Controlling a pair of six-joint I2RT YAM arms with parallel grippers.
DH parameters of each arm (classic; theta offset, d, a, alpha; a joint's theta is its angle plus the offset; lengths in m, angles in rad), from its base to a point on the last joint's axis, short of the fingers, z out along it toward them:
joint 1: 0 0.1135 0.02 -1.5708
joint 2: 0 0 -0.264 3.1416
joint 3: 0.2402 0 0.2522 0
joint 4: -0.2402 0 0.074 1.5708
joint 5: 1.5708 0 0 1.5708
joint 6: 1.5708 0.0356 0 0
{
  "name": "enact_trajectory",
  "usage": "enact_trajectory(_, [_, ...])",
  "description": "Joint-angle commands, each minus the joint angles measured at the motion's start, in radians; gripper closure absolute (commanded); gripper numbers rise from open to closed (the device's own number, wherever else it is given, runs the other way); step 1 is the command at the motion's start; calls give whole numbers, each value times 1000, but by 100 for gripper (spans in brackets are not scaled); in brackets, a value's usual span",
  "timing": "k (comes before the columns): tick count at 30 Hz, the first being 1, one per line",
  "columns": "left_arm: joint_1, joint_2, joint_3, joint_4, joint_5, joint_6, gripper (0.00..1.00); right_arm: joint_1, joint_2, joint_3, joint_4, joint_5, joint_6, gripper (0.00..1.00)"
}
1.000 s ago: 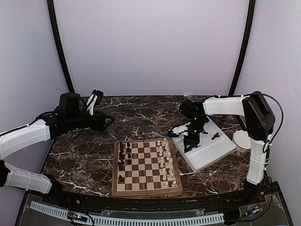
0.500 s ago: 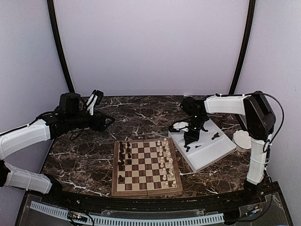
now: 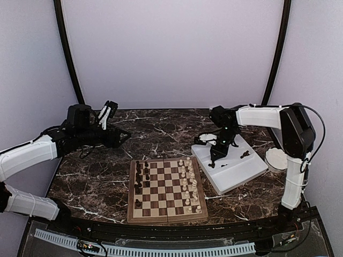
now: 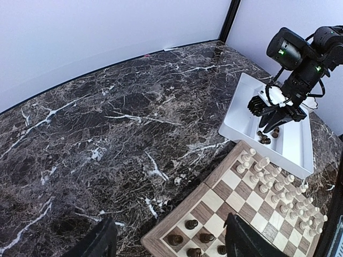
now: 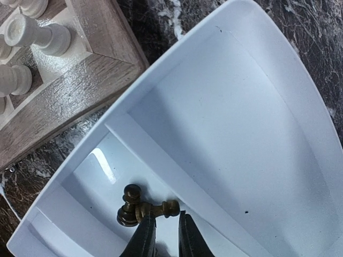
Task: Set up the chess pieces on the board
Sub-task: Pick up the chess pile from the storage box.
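Note:
The board (image 3: 131, 195) lies at the table's middle, with dark chess pieces (image 3: 140, 174) along its left side and cream ones on the right. My right gripper (image 3: 215, 160) hangs in the white tray (image 3: 244, 174). In the right wrist view its fingers (image 5: 167, 224) stand a narrow gap apart with a lying dark piece right at the gap. The left fingertip touches this piece (image 5: 158, 209), which leans on a second dark piece (image 5: 127, 208). My left gripper (image 3: 126, 137) is open and empty over bare table, left of the board (image 4: 239, 201).
More dark pieces lie in the tray (image 3: 245, 155). A small white bowl (image 3: 276, 158) stands right of the tray. The board's corner with cream pieces (image 5: 36, 33) is close to the tray's rim (image 5: 177, 56).
My right gripper has moved a little back inside the tray. The left arm has hardly moved.

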Motion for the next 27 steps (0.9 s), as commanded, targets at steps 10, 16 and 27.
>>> enact_trajectory(10, [4, 1, 31, 9, 19, 5, 29, 12, -36, -30, -51, -77, 122, 66])
enact_trajectory(16, [5, 3, 31, 9, 15, 2, 29, 38, 5, -38, -37, -22, 155, 62])
enact_trajectory(27, [4, 7, 30, 11, 12, 1, 29, 64, 39, -91, 1, 113, 166, 61])
